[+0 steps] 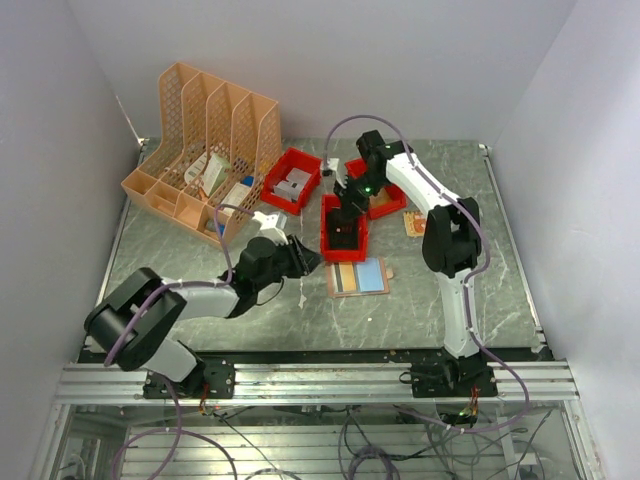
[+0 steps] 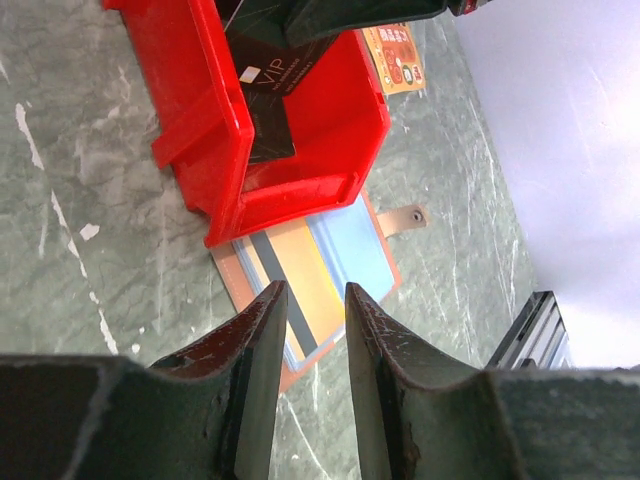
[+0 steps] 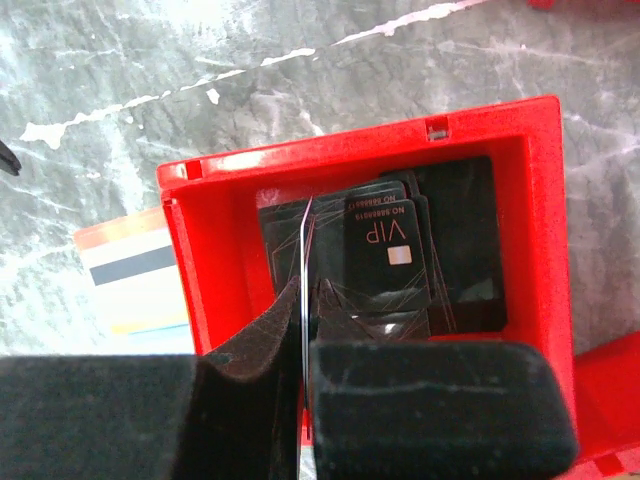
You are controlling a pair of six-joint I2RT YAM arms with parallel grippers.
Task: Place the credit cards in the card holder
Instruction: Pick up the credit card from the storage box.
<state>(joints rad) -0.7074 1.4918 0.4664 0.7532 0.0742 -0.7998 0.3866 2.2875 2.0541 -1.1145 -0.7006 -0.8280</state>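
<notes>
My right gripper (image 3: 305, 305) is pinched fully together on a thin card (image 3: 308, 235). The card stands on edge between the jaws, with its pale rim rising out of them. Under it, black VIP cards (image 3: 385, 250) lie stacked on the floor of a red bin (image 3: 215, 175).

My left gripper (image 2: 313, 295) stands part open with nothing between the jaws, hovering just left of the card holder (image 2: 335, 255). The holder lies open and flat on the marbled table (image 2: 90, 200), just beside the bin's near wall, and shows a dark band, orange and light blue.

My left wrist camera and the top view show the holder's snap tab (image 2: 408, 216) and an orange printed card (image 2: 393, 55) beyond the bin. My right wrist camera catches just one end of the holder. The top view alone takes in the orange lattice file rack (image 1: 200, 140).
</notes>
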